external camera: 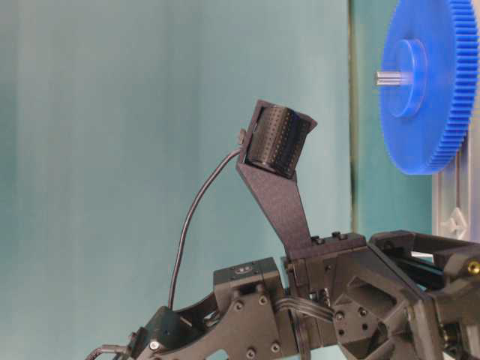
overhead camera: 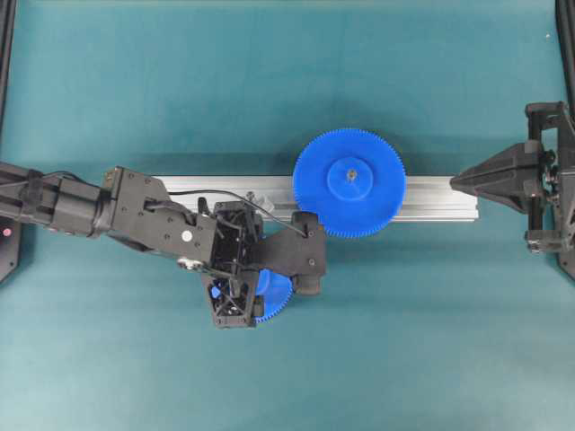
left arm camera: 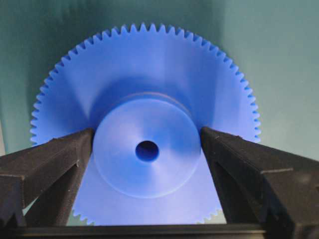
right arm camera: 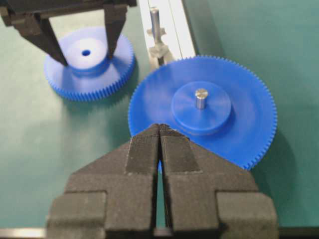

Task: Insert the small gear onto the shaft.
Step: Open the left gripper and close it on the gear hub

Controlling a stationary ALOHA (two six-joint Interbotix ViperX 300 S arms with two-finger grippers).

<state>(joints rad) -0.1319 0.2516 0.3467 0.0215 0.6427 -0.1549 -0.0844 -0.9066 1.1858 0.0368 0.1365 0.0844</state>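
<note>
Left hand (left arm camera: 147, 149) stands released, its black fingers (left arm camera: 55, 159) straddling the raised hub of the small blue plastic toothed gear (left arm camera: 144, 104) lying flat on the teal tabletop (overhead camera: 135, 90), near the silvery shaft stub (right arm camera: 154, 22) on the aluminium rail (overhead camera: 431, 199); right hand (right arm camera: 159, 130) clenched, empty.

No readable text, label or number anywhere.

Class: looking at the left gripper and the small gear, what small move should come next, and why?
Probably close the left gripper. Its open fingers already straddle the small gear at its raised hub, so gripping must precede carrying it to the shaft.
</note>
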